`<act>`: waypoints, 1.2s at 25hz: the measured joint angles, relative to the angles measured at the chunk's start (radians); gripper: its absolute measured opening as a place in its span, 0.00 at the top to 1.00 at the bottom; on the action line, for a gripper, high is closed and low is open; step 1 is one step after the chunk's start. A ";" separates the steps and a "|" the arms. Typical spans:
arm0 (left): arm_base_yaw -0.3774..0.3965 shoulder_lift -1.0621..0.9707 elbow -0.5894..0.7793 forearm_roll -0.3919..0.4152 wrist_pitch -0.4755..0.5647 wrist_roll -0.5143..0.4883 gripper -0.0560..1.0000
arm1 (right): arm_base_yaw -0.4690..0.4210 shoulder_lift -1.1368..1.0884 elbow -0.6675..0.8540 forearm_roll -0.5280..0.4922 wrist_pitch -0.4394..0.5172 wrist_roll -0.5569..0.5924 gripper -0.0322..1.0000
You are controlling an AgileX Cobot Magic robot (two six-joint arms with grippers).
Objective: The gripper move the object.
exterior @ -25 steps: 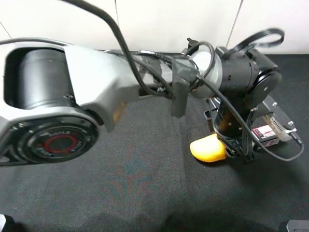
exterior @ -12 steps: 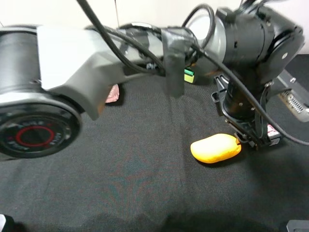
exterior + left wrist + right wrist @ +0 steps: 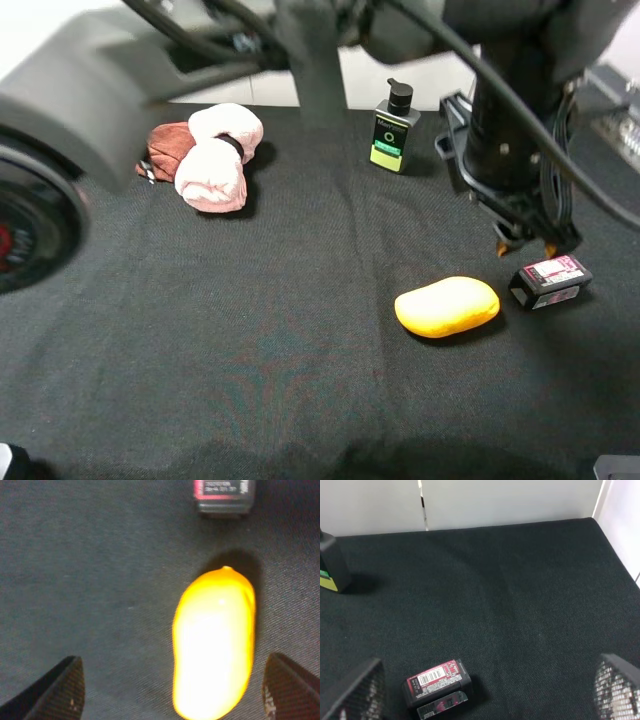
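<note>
Exterior high view shows the object, a yellow-orange oval fruit, lying long-side across the black desk, right of centre and toward the near side. Just to its right sits a small black box with a pink label, apart from the fruit but close. Far left lie rolled pink towels; a pump bottle stands at the far side.

The left pincer hangs above the fruit with its fingers spread wide and nothing between them; in the left wrist view the fruit sits between the two finger tips, nearer one of them. The right pincer is likewise spread apart and empty, looking down on the black box.

By my judgement the step in hand is the withdrawal from the fruit. To do it well, keep the left pincer rising with its fingers open and draw back, leaving the fruit where it lies. Keep clear of the black box
</note>
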 joint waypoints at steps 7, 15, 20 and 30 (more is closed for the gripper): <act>0.050 -0.076 -0.013 0.021 0.039 0.000 0.23 | 0.000 0.000 0.000 0.002 0.000 0.000 0.36; 0.148 -0.138 -0.017 0.020 0.040 0.001 0.23 | 0.000 0.000 0.000 0.002 0.000 0.000 0.36; 0.219 -0.175 -0.017 0.020 0.040 0.001 0.23 | 0.000 0.000 0.000 0.002 0.000 0.000 0.36; 0.394 -0.299 0.098 -0.001 0.040 0.001 0.22 | 0.000 0.000 0.000 0.002 0.000 0.000 0.36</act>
